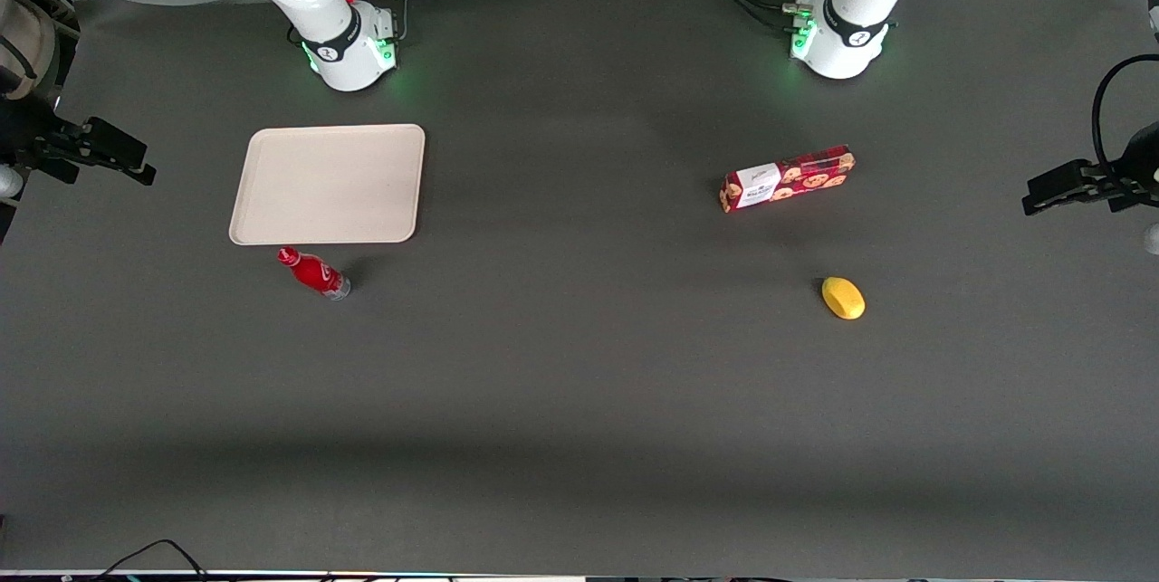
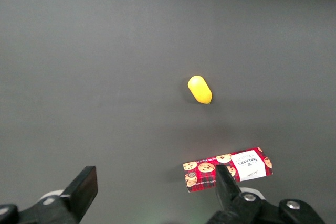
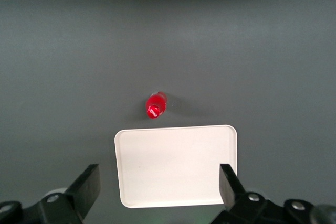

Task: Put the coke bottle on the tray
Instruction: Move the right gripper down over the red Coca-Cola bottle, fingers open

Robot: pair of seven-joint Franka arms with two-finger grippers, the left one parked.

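My gripper (image 3: 159,190) hangs high above the table (image 1: 579,401), over the tray (image 3: 176,166), fingers (image 3: 86,184) spread wide apart and holding nothing. In the front view the gripper (image 1: 113,157) shows at the working arm's end of the table, raised, well apart from the bottle.

Coke bottle (image 1: 313,272): stands upright on the dark table mat, just beside the tray's rim and nearer to the front camera than the tray (image 1: 329,184). Not touching the tray; a narrow strip of mat shows between them. From my wrist I look nearly straight down on it, so the coke bottle (image 3: 156,105) reads mostly as a red cap and shoulder. Red body, clear silvery base visible from the front.

Tray: beige, flat, rounded corners, low rim, nothing on it. It lies in front of my arm's base (image 1: 349,43).

Toward the parked arm's end of the table: a red cookie box (image 1: 788,178) lying on its side, white label showing, and a yellow lemon-like fruit (image 1: 843,298) nearer to the front camera than the box. Both well apart from tray and bottle.
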